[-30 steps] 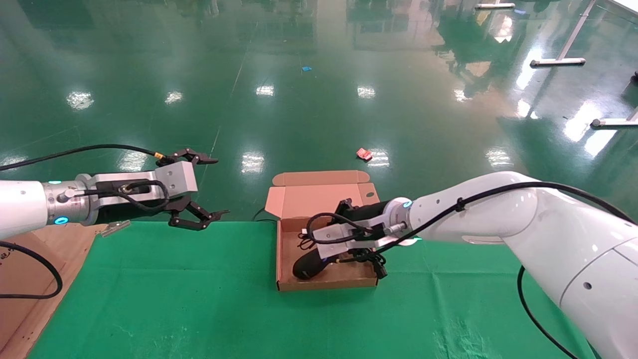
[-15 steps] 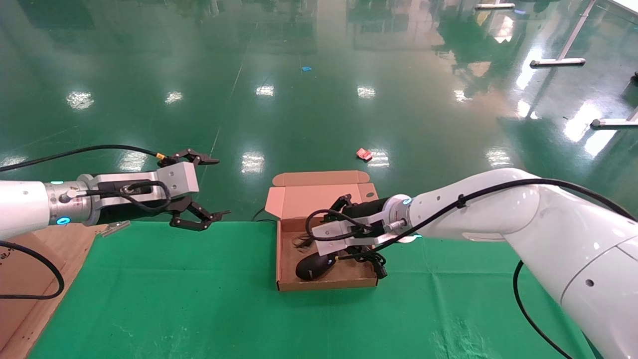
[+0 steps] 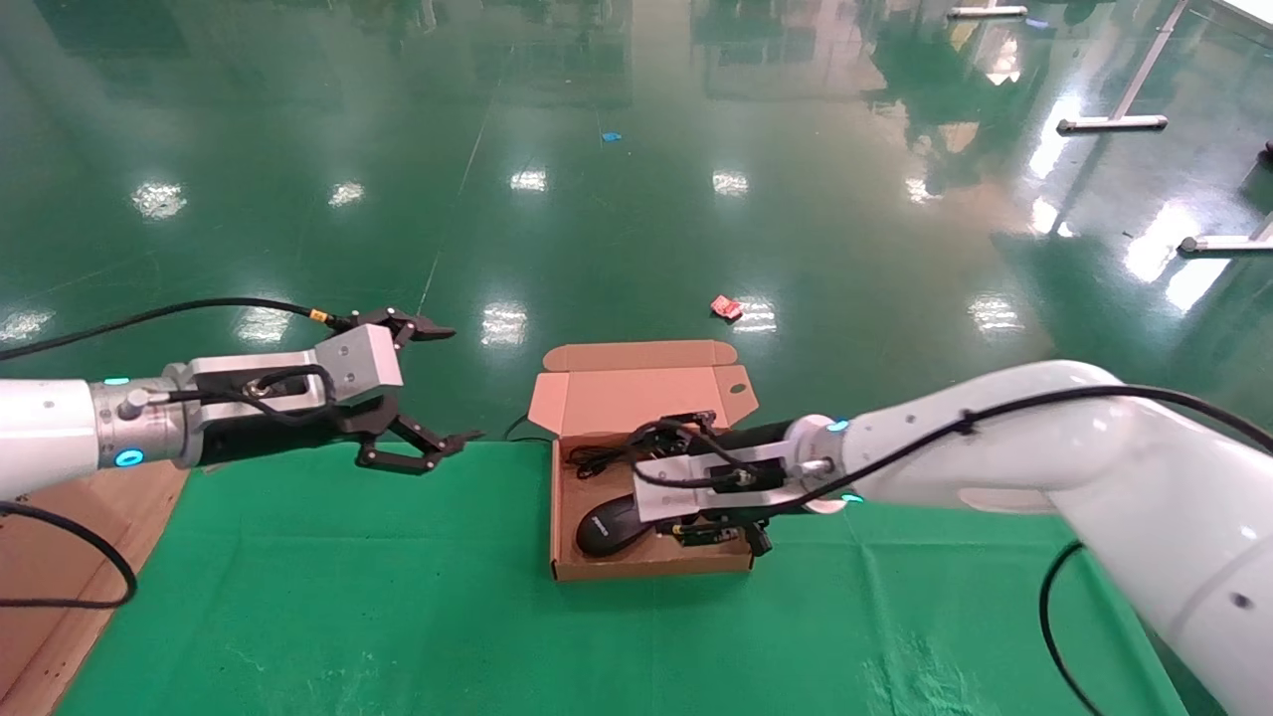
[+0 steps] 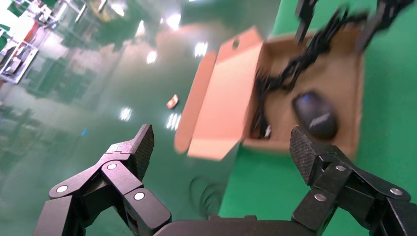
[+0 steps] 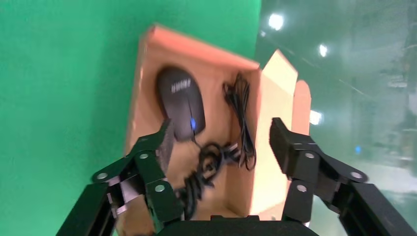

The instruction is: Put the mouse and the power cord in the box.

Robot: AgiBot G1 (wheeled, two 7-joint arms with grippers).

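Note:
The brown box point(image 3: 651, 569) stands open on the green cloth, its lid point(image 3: 636, 393) tipped back. Inside, toward the near left corner, lies the black mouse point(image 3: 609, 524) point(image 5: 181, 101) point(image 4: 315, 114), free of any grip. The thick power cord point(image 5: 202, 169) point(image 4: 305, 54) lies in the box too, largely hidden under my right hand in the head view. My right gripper point(image 3: 664, 479) point(image 5: 222, 137) hovers over the box, open, nothing between its fingers. My left gripper point(image 3: 453, 385) point(image 4: 222, 147) is open and empty, held above the table's far edge left of the box.
A thin cable bundle point(image 5: 241, 113) lies along the box's back wall. A brown wooden board point(image 3: 50, 567) lies at the table's left end. On the shiny floor beyond are a red scrap point(image 3: 726, 307) and a blue scrap point(image 3: 611, 136).
The right gripper has opened beside the mouse, which now lies flat in the box, and has drawn back to the right. The left gripper has shifted slightly toward the box.

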